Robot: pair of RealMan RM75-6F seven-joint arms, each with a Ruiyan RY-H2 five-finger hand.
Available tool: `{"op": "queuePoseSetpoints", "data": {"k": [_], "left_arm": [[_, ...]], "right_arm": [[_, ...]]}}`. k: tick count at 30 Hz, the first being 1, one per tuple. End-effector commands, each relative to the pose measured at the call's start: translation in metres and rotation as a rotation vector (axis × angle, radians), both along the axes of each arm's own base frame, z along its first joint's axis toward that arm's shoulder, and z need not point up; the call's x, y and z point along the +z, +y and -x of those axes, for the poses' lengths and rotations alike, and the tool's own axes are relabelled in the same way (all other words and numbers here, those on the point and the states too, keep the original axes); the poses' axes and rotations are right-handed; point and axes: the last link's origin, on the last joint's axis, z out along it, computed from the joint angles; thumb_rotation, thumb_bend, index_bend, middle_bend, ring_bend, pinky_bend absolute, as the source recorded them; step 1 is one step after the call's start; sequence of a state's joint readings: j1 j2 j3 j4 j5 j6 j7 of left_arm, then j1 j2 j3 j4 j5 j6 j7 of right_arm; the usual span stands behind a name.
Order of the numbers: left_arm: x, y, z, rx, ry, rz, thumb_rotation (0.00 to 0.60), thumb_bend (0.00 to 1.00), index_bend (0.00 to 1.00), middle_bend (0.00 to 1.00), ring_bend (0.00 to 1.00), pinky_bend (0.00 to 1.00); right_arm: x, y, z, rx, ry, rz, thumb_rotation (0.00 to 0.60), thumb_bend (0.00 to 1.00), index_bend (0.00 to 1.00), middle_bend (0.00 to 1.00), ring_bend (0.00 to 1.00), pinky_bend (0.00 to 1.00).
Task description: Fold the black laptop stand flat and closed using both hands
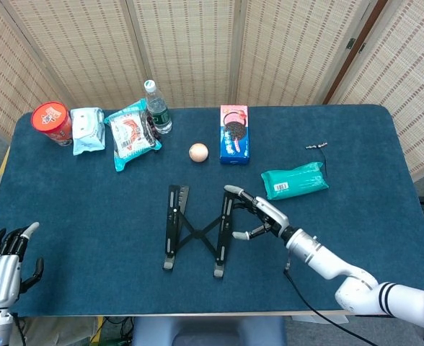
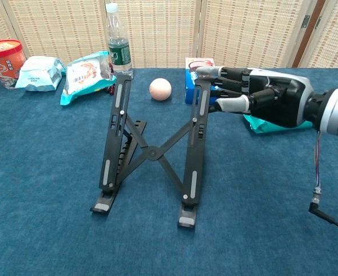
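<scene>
Black laptop stand (image 1: 197,230), unfolded on mid-table, X-brace spread between two propped rails.
Likely light, rigid, hinged, prone to sliding; best taken by the outer rails. Right hand (image 2: 255,95) fingers spread, touching the right rail's top; left hand (image 1: 6,263) open, empty, well apart.

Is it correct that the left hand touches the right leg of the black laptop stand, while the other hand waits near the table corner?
Not quite: the right hand touches that leg of the black laptop stand, as the chest view shows. The left hand is the one waiting near the table corner, seen in the head view.
</scene>
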State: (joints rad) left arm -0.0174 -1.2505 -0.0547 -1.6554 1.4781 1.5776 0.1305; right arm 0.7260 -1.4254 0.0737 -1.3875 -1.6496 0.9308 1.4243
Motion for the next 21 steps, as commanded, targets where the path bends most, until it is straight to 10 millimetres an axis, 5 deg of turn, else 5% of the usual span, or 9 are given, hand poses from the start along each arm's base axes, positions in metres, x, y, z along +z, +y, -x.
{"op": "queuePoseSetpoints", "data": {"k": [1,21], "left_arm": [[0.0,0.0,0.0,0.001,0.001,-0.001,0.6,0.46,0.13,0.18,0.13,0.0],[-0.001,-0.001,0.001,-0.001,0.001,0.003,0.6,0.46,0.13,0.18,0.13,0.0]], "right_arm": [[0.006,0.015,-0.001,0.054,-0.002,-0.001,0.6,0.07,0.0,0.07,0.0,0.16],[0.02,0.092,-0.022,0.278,-0.004,-0.004,0.6,0.07,0.0,0.07,0.0,0.16]]}}
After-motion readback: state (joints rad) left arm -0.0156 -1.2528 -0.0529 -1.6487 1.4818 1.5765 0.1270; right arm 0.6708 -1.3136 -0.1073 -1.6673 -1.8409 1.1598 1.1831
